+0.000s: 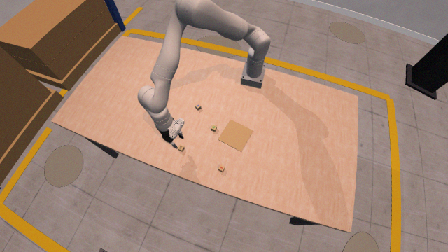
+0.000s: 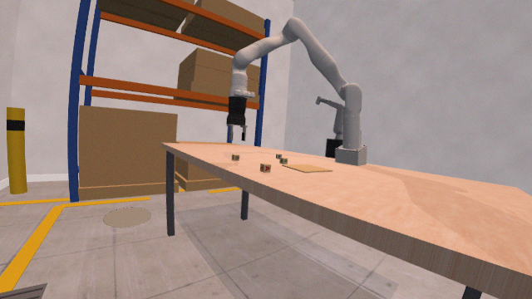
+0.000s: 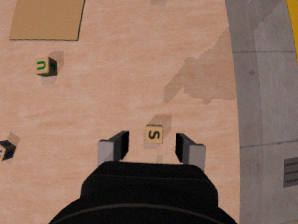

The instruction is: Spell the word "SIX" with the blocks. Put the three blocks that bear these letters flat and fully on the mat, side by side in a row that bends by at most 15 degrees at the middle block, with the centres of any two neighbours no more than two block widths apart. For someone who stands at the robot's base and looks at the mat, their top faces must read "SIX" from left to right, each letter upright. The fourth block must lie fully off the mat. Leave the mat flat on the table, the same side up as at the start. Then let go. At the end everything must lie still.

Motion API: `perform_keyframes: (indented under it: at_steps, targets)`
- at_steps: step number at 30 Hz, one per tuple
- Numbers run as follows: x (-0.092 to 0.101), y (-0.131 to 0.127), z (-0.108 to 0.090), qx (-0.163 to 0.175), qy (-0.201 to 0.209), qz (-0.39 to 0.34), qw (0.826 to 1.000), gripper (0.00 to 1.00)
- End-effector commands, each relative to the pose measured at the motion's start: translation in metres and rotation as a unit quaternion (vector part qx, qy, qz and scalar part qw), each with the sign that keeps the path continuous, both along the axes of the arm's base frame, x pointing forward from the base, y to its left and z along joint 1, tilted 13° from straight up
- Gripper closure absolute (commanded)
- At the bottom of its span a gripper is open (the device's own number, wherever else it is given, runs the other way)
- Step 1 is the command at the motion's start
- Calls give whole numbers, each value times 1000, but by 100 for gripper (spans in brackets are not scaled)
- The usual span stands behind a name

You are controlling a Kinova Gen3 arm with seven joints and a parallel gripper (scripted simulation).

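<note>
My gripper (image 1: 174,143) (image 2: 237,135) (image 3: 152,142) is open and empty. It hangs a little above the table, right over the block with a black S (image 1: 181,148) (image 2: 235,157) (image 3: 154,133), which shows between the two fingers in the wrist view. The block with a red I (image 1: 221,169) (image 2: 265,168) lies near the table's front edge. A block with a green letter (image 1: 213,128) (image 2: 283,160) (image 3: 45,67) lies just beside the tan mat (image 1: 235,135) (image 2: 307,168) (image 3: 49,4). A block with a blue mark (image 1: 198,107) (image 2: 278,156) (image 3: 5,149) lies further back. No block is on the mat.
The wooden table (image 1: 297,157) (image 2: 374,195) (image 3: 133,63) has its near edge close to the S block. The robot's base (image 1: 252,81) (image 2: 351,155) stands at the far edge. Shelving with cardboard boxes (image 1: 52,38) (image 2: 125,145) stands beyond the table's end.
</note>
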State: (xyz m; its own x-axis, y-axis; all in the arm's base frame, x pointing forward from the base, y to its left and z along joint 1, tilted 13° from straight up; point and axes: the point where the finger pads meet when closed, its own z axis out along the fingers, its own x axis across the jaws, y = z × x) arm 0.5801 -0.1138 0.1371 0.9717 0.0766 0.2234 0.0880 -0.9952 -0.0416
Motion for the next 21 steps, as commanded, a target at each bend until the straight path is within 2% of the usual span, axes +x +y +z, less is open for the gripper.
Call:
perform_keyframes:
  at_steps: [1,21]
  targets:
    - [0,0,1,0,-1,0,1000,0]
    - [1,0,-1,0,-1,0,1000,0]
